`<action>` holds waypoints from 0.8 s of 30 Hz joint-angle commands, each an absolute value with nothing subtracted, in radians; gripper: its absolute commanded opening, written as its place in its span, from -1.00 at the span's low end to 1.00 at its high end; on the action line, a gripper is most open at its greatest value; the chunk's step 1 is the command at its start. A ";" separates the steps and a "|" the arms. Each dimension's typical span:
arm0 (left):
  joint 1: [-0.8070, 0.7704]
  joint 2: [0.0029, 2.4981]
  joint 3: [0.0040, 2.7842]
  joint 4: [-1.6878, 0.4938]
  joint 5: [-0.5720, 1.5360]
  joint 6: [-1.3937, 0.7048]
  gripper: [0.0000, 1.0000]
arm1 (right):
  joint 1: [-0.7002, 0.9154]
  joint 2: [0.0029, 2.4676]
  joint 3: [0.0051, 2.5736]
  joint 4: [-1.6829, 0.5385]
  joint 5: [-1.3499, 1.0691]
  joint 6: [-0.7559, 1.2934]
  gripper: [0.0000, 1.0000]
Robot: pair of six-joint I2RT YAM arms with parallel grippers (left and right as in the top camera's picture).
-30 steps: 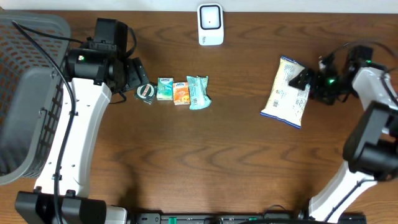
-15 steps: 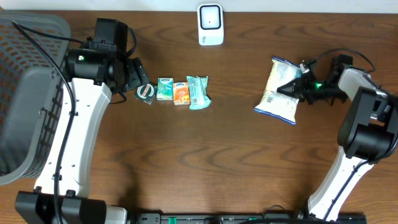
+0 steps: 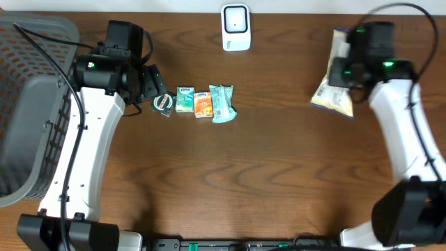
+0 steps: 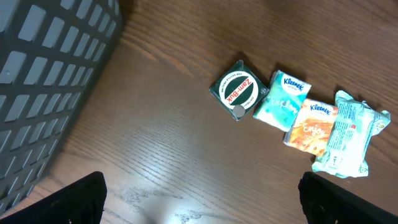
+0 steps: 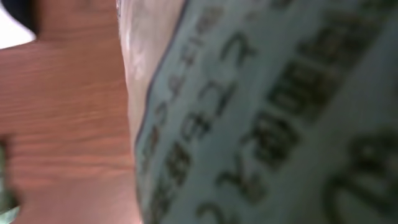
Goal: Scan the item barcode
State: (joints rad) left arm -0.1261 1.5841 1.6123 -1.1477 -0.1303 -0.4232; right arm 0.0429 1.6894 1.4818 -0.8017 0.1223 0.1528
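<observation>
The item, a white and yellow snack bag [image 3: 333, 97], hangs off the table at the back right, and my right gripper [image 3: 346, 70] is shut on it. In the right wrist view the blurred bag [image 5: 261, 112] fills most of the picture and hides the fingers. The white barcode scanner [image 3: 235, 28] stands at the back centre, left of the bag. My left gripper [image 3: 150, 84] is open with nothing between its fingers, just left of a row of small items. Its fingertips [image 4: 71, 202] show at the bottom corners of the left wrist view.
A green square packet [image 3: 164, 102], a teal tissue pack [image 3: 184, 99], an orange tissue pack [image 3: 203, 104] and a pale teal packet [image 3: 222, 103] lie in a row at centre left. A grey basket [image 3: 28, 104] stands at the left edge.
The right gripper shut on the snack bag, lifted it and swung it toward the back of the table, turning it more upright. The left arm has not moved.
</observation>
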 commanded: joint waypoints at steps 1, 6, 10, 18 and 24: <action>-0.125 1.588 1.621 -1.151 -0.139 -0.436 0.95 | 0.193 1.729 1.477 -0.836 0.721 0.251 -0.97; -0.125 1.588 1.621 -1.151 -0.139 -0.436 0.96 | 0.341 1.870 1.477 -0.846 0.844 0.246 -0.98; -0.125 1.588 1.621 -1.151 -0.139 -0.436 0.95 | 0.406 1.979 1.477 -0.850 0.847 0.247 -0.98; -0.125 1.588 1.621 -1.151 -0.139 -0.436 0.96 | 0.563 2.031 1.488 -0.863 0.748 0.249 0.16; -0.125 1.588 1.621 -1.151 -0.139 -0.436 0.96 | 0.617 2.012 1.600 -0.879 0.601 0.258 0.77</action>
State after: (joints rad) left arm -0.1261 1.5841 1.6123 -1.1477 -0.1303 -0.4232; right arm 0.6117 2.0499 1.5124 -0.8761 0.6765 0.2382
